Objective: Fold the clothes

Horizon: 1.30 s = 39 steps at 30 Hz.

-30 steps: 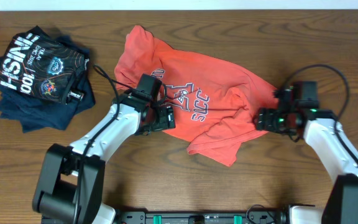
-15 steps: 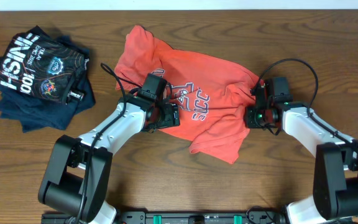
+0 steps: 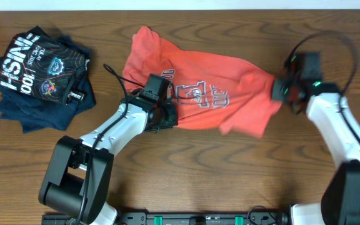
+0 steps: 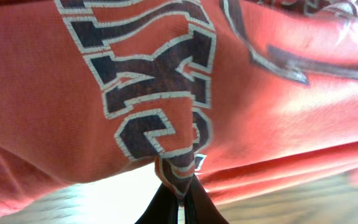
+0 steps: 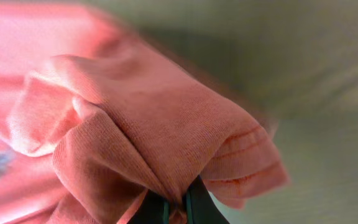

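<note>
Your left claw (image 3: 166,116) is clamped on a pinch of the red shirt (image 3: 205,94) at its printed chest. Your right claw (image 3: 280,89) is clamped on a bunched edge at the shirt's other side. The shirt is stretched between them over the middle of the surface (image 3: 230,181). Pull harder and these thin pinches may slip, or the cloth may drag crooked. Count: one red shirt, two claws, and one pile of dark shirts (image 3: 39,69) at the left, number unclear.
</note>
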Tool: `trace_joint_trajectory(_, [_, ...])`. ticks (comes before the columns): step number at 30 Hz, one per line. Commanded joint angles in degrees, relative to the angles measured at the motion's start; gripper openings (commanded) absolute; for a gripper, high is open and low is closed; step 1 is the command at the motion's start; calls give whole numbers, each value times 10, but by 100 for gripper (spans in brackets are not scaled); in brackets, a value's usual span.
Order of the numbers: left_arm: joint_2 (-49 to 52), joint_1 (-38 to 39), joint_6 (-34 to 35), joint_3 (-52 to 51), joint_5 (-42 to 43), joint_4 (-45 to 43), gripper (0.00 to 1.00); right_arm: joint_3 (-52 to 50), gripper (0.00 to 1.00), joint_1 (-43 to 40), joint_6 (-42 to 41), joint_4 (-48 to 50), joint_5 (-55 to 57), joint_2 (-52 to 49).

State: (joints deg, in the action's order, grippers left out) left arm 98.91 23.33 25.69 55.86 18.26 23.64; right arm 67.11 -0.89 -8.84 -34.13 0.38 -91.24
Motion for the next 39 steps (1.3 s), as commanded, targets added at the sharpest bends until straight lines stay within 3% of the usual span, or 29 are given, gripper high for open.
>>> trace_joint_trajectory(1, [1,-7,1,-3,1,13,6,76,1,-29,21,-13,59,26])
trace_joint_trajectory(7, [-61,-6,-16,-3,69,14,6,89,1,-26,34,-46,60,19])
trace_joint_trajectory(15, [-220,-6,-39,-3,46,27,6,89,1,-26,45,-127,69,14])
trace_joint_trajectory(19, [-241,-3,-38,-3,43,29,6,89,1,-26,44,-133,69,14])
trace_joint_trajectory(24, [-204,33,-16,-3,51,22,7,89,1,-25,44,-134,67,14])
trace_joint_trajectory(25, [-193,45,-14,-3,51,16,15,89,1,-25,44,-135,67,14])
trace_joint_trajectory(26, [-179,59,-14,-3,51,5,31,89,1,-25,44,-136,67,14])
trace_joint_trajectory(29, [-137,97,-7,-3,51,-32,47,89,1,-25,44,-137,67,14])
trace_joint_trajectory(35, [-39,155,70,-3,51,-135,47,89,2,-25,44,-139,67,14])
trace_joint_trajectory(39, [20,184,81,-3,51,-214,47,89,2,-25,44,-141,67,14])
